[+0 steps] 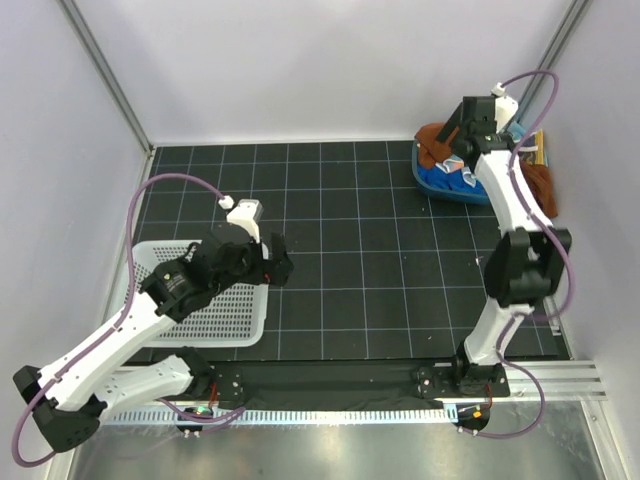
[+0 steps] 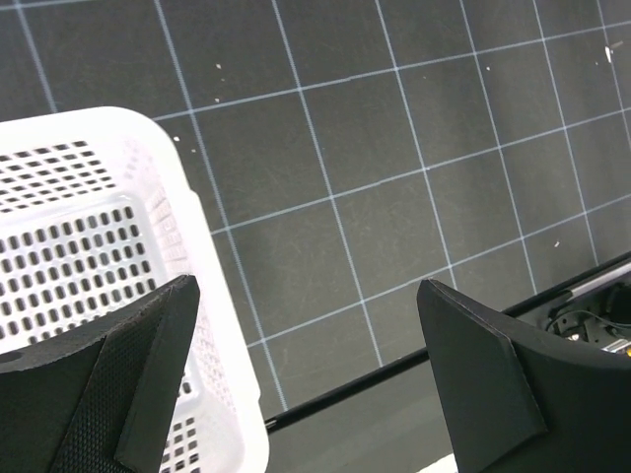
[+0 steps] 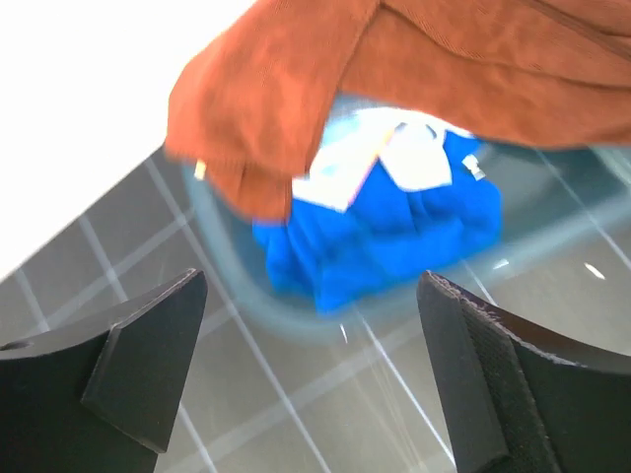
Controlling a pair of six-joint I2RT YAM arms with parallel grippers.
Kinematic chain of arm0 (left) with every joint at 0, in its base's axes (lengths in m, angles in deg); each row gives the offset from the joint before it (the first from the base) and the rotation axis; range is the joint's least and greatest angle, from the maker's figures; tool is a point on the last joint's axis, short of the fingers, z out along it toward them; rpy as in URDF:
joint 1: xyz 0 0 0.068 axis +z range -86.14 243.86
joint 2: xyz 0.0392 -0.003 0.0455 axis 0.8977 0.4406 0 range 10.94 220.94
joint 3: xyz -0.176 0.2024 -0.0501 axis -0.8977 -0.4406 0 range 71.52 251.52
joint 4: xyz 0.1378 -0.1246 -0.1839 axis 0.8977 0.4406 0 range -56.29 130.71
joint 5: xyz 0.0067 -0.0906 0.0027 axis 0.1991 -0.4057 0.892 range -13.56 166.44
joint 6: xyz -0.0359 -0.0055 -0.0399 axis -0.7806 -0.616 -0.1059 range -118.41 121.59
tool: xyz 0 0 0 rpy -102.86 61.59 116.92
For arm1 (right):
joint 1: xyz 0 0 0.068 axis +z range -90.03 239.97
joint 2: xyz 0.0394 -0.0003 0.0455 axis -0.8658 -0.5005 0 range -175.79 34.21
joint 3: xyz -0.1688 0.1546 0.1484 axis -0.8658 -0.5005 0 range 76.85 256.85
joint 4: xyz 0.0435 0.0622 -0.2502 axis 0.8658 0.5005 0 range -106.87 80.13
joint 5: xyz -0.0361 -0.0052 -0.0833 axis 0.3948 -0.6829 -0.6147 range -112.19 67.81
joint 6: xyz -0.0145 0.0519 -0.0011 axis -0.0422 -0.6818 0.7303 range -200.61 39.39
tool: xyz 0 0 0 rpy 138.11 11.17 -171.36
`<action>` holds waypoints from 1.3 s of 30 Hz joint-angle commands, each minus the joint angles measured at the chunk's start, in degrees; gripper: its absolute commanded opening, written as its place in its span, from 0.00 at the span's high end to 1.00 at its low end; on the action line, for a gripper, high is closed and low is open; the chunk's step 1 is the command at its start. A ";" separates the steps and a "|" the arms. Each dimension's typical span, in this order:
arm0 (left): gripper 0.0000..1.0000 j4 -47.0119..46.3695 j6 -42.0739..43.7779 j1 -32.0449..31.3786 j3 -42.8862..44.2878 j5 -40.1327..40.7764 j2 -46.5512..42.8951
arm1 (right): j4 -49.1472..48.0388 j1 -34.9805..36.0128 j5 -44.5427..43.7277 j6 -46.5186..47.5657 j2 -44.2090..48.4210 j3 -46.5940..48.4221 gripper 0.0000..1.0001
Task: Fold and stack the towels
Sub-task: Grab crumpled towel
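— Where do the towels sit?
— Heaped in the blue tub (image 1: pixel 445 188) at the desk's (image 1: pixel 360 250) far right corner, with the rust-brown towel (image 3: pixel 325 79) draped on top and the royal blue towel (image 3: pixel 394 236) beneath.
— And the claws?
— Both are spread wide, holding nothing. The right claw (image 3: pixel 311 296) hangs just above the tub; the left claw (image 2: pixel 306 296) hovers over the white mesh basket's (image 2: pixel 89 227) edge.
— So the pick?
— It should probably pinch the rust-brown one near a free edge, lifting it alone.
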 commanded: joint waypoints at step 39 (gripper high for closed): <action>0.02 -8.31 -0.60 -0.17 -1.02 0.56 5.76 | -16.43 -4.13 0.97 -3.70 -34.03 22.40 0.52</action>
